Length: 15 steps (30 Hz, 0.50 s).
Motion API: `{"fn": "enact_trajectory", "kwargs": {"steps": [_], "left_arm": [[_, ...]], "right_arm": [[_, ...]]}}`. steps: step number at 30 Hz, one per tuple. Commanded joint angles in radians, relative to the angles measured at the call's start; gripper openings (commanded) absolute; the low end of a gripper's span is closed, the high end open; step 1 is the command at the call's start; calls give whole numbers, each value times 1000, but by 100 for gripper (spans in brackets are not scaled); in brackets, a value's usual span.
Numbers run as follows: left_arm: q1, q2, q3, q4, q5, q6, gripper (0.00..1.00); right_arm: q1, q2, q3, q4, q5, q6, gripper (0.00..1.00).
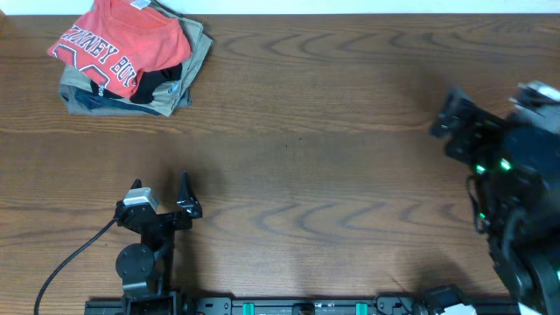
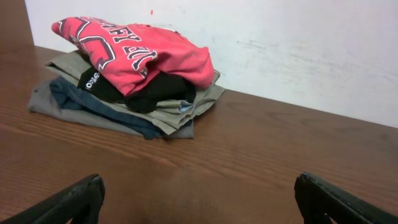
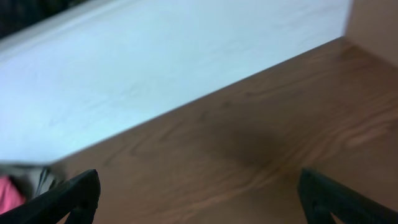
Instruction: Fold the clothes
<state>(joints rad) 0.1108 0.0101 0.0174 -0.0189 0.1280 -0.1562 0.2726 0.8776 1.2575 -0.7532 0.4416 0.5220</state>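
The red-orange T-shirt point(image 1: 118, 42) with white block lettering lies folded on top of a pile of garments at the table's far left corner. It also shows in the left wrist view point(image 2: 140, 53), and a sliver of it sits at the left edge of the right wrist view point(image 3: 7, 193). My left gripper point(image 1: 161, 197) is open and empty near the front left edge, well short of the pile; its fingers frame bare wood point(image 2: 199, 199). My right gripper point(image 1: 455, 118) is open and empty at the right side, raised over the table point(image 3: 199, 196).
Under the shirt lie a folded black garment point(image 2: 152, 93), a khaki garment point(image 2: 193, 102) and a blue-grey one point(image 2: 93, 109). A white wall point(image 2: 280, 43) runs along the table's far edge. A black cable point(image 1: 70, 258) trails from the left arm.
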Motion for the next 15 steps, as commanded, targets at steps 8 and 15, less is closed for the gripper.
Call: {"fn": "enact_trajectory", "kwargs": {"steps": [8, 15], "left_arm": [[6, -6, -13, -40, 21, 14, 98], [6, -6, -13, -40, 21, 14, 98]], "right_arm": [[-86, -241, -213, -43, 41, 2, 99], [-107, -497, -536, 45, 18, 0, 99]]}}
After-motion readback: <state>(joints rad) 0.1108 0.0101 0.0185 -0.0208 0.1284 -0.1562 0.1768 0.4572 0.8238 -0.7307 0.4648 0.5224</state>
